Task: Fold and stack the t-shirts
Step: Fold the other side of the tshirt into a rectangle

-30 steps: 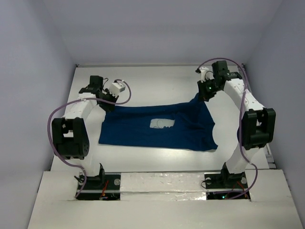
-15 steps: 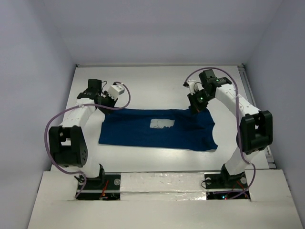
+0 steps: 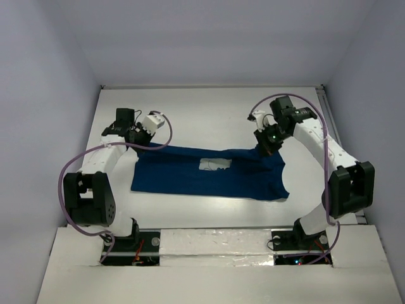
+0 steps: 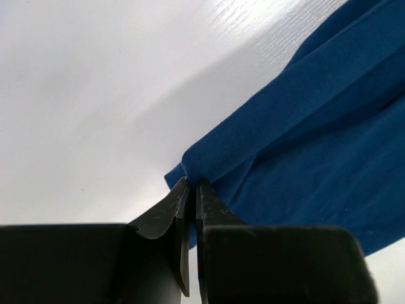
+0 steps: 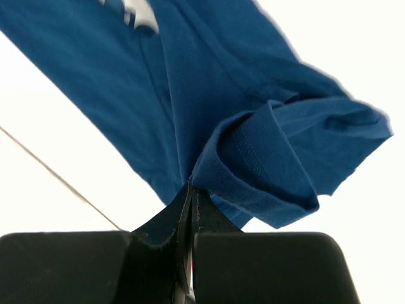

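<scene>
Lying mid-way across the counter (image 3: 209, 107), long axis left to right: t-shirt (image 3: 209, 180). Far-left corner pinched in left tool (image 3: 140, 143), far-right corner in right tool (image 3: 262, 148); cloth extends toward near edge.

I see one white counter (image 3: 202, 114) carrying a single dark blue t-shirt (image 3: 183, 180), spread wide across its middle with the pale print (image 3: 214, 164) facing up. The cloth's long side runs left to right, nearer the counter's front edge than its back.
</scene>
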`<state>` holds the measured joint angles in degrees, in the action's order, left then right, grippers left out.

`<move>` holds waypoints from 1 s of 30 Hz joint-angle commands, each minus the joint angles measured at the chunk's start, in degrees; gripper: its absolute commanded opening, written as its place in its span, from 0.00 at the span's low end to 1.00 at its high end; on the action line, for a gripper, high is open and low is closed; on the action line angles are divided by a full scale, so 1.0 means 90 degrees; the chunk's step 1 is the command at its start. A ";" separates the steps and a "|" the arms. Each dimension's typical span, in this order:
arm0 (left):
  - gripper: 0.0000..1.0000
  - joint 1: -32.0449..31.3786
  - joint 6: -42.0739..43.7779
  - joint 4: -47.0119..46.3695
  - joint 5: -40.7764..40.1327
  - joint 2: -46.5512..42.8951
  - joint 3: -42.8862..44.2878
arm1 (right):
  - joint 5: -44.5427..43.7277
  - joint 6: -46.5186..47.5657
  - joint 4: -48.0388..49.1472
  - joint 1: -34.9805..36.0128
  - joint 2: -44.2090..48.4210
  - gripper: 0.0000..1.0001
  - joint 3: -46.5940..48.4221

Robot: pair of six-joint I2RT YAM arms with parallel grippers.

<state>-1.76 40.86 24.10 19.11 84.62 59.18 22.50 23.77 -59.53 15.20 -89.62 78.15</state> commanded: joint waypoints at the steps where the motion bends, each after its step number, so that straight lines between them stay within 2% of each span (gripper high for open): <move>1: 0.00 0.0029 -0.0038 -0.0245 -0.0151 -0.0066 -0.0188 | 0.0049 0.0298 -0.0485 0.0166 0.0076 0.00 -0.0226; 16: 0.00 -0.0341 -0.0136 -0.0442 -0.0405 -0.0037 -0.0676 | 0.0254 0.0562 -0.1130 0.0683 -0.0432 0.00 -0.0578; 30: 0.00 -0.0488 0.0040 -0.0509 -0.1196 -0.0603 -0.1116 | 0.0019 0.0933 -0.1579 0.0938 -0.1418 0.00 -0.0529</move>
<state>-6.17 40.53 19.90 10.66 82.26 49.84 23.20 29.28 -69.93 22.61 -102.02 72.31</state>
